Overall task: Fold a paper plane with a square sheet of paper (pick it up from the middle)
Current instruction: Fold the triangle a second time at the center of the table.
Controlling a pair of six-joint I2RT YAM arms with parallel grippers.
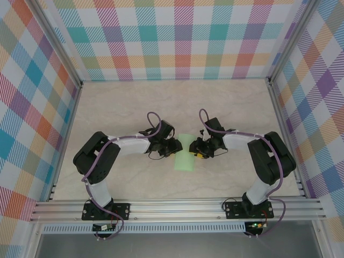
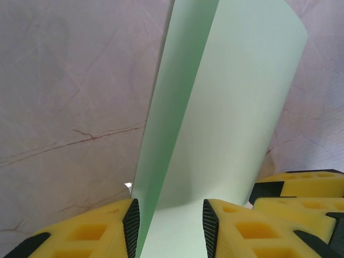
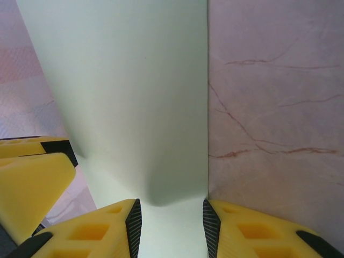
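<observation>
The square sheet of paper (image 1: pixel 184 159) is a pale mint-green strip, folded lengthwise, in the middle of the table between my two grippers. My left gripper (image 1: pixel 173 147) meets it from the left and my right gripper (image 1: pixel 196 149) from the right. In the left wrist view the paper (image 2: pixel 226 107) runs through the gap of the left gripper (image 2: pixel 169 212), whose jaws stand apart. It bends just past the tips. In the right wrist view the paper (image 3: pixel 129 97) likewise fills the gap of the right gripper (image 3: pixel 169 212). The paper's right edge lines up with the right pad (image 3: pixel 210 226).
The pale marbled tabletop (image 1: pixel 134 107) is bounded by checkered walls (image 1: pixel 177 43) on three sides. An aluminium rail (image 1: pixel 177 207) runs along the near edge. The other arm's yellow fingers (image 2: pixel 301 188) (image 3: pixel 27 177) sit close beside each gripper.
</observation>
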